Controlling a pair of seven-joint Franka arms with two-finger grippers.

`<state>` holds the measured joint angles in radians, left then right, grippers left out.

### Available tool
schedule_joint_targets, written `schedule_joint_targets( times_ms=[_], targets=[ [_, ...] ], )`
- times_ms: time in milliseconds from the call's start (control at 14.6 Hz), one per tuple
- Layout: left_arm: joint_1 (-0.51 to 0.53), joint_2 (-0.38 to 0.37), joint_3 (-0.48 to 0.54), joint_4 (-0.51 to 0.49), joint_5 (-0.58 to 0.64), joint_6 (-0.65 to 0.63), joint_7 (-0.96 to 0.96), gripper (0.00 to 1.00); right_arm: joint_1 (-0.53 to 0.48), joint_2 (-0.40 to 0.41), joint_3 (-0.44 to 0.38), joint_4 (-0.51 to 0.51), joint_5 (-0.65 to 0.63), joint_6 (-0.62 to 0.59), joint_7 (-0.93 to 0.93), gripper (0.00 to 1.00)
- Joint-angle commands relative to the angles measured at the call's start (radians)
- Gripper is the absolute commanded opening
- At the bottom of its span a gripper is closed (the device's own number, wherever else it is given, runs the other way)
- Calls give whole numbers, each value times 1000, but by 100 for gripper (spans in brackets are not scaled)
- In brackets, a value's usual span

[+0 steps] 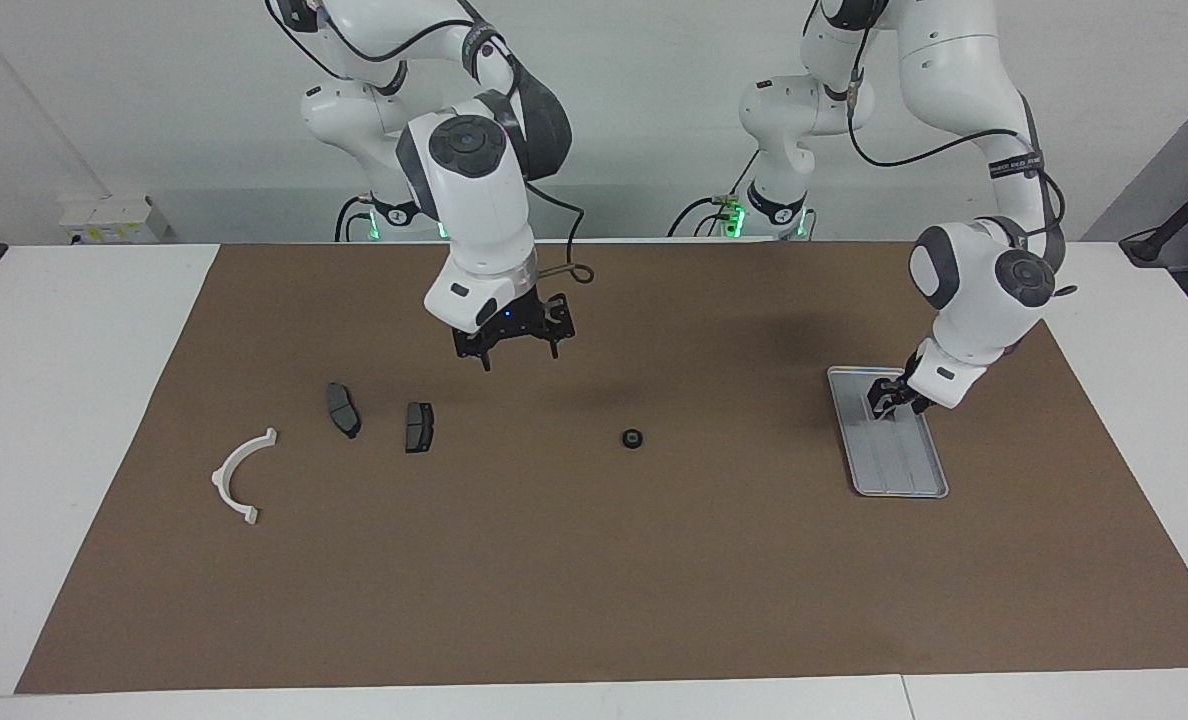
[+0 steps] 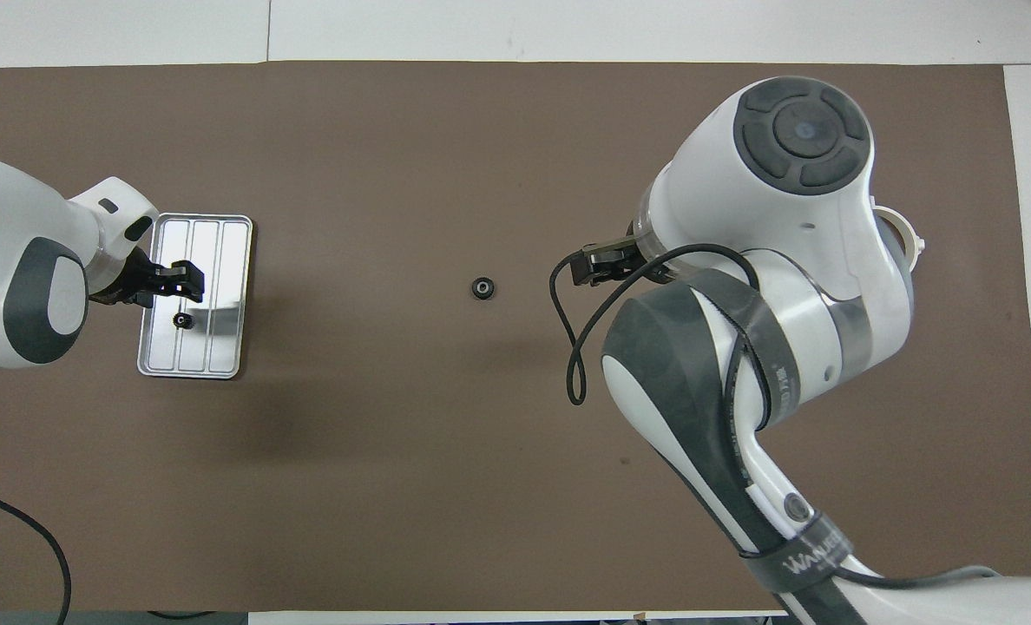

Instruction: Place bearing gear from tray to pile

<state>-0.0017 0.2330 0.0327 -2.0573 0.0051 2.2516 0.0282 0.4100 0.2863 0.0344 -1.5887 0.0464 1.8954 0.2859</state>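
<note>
Tray [image 2: 225,252] at left arm's end, pile [image 1: 419,427] at right arm's end. Left gripper [image 2: 177,278] low over tray, grip can't tell. Bearing gear [image 2: 184,322] in tray just beside it, nearer robots. Right gripper [image 1: 514,345] open, empty, raised. Second gear [image 2: 482,287] mid-mat between right gripper and tray.

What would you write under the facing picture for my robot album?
Left end effector low over the tray, right end effector raised over the mat near the pads, a gear lying between them.
</note>
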Motion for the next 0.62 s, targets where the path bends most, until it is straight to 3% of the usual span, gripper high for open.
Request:
schedule_joint_targets(
  times_ms=[0, 549],
  targets=[
    [14, -52, -10, -75, 6, 43, 42, 71, 55, 51, -2, 12, 3, 69, 71, 97],
    [39, -54, -10, -102, 7, 59, 59, 60, 162, 244, -4, 171, -100, 91, 203, 96]
  ],
)
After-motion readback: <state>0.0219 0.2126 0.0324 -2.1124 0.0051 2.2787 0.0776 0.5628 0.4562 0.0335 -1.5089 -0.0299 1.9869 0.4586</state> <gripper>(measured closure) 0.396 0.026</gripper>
